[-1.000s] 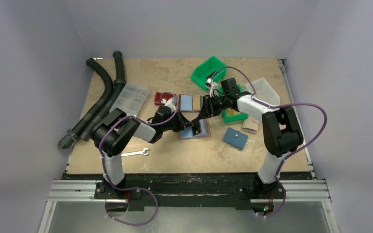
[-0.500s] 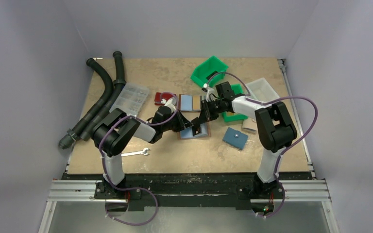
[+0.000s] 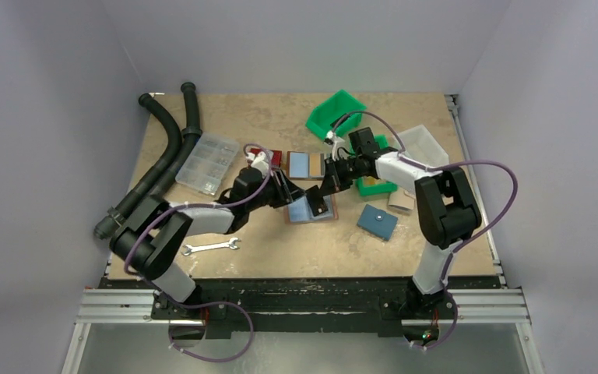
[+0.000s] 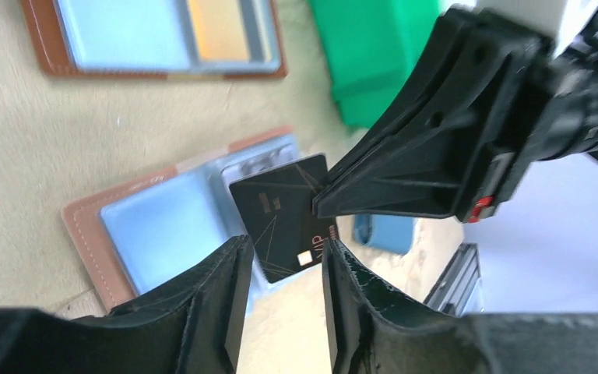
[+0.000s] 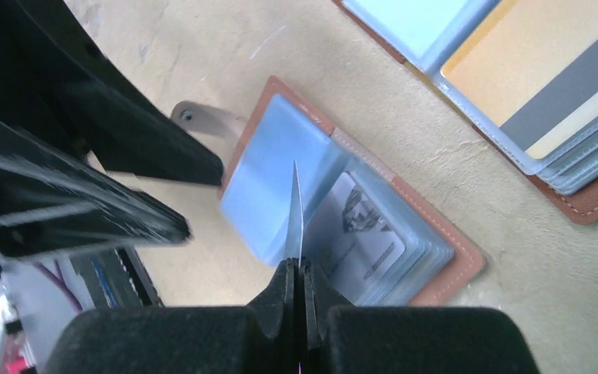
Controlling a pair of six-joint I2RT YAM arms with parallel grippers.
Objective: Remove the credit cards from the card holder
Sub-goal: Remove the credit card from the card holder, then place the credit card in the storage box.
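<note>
My right arm (image 3: pixel 444 204): elbow folded at frame right, forearm reaching left to frame centre. Right gripper (image 5: pixel 296 269) pinched tight on edge of black card (image 4: pixel 284 214), card upright over open card holder (image 5: pixel 436 261). My left arm (image 3: pixel 202 218) stretched low from lower left. Left gripper (image 4: pixel 286 248) partly open, fingers drawn back to card's left, not touching it.

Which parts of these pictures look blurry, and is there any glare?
Top external: even, soft light, no glare. Left wrist: black card crisp, left gripper in the foreground soft. Right wrist: card holder sharp, the left gripper at the left edge smeared.
</note>
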